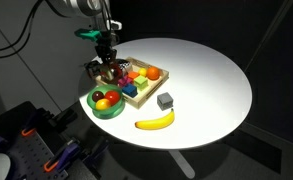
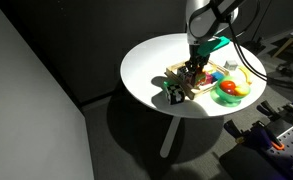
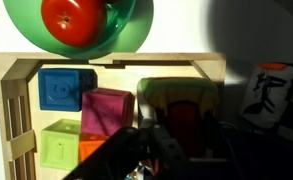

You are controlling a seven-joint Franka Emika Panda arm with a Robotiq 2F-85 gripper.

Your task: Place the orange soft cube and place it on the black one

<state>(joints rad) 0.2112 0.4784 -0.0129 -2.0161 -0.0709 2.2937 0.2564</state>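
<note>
My gripper (image 3: 181,142) hangs over one end of the wooden tray (image 3: 116,60), seen in both exterior views (image 1: 109,68) (image 2: 193,72). Its dark fingers flank the orange soft cube (image 3: 181,115), whose orange-red face has a green-yellow edge. The cube looks larger than the tray blocks, as if held just above them. The black cube (image 3: 273,95), with white markings, sits on the table just outside that end of the tray, also in both exterior views (image 1: 91,68) (image 2: 174,95).
The tray holds blue (image 3: 61,90), magenta (image 3: 108,112) and green (image 3: 58,148) blocks. A green bowl (image 1: 94,108) with a red fruit (image 3: 74,20) stands beside the tray. A banana (image 1: 156,122) and a grey cube (image 1: 165,100) lie on the round white table (image 1: 211,75).
</note>
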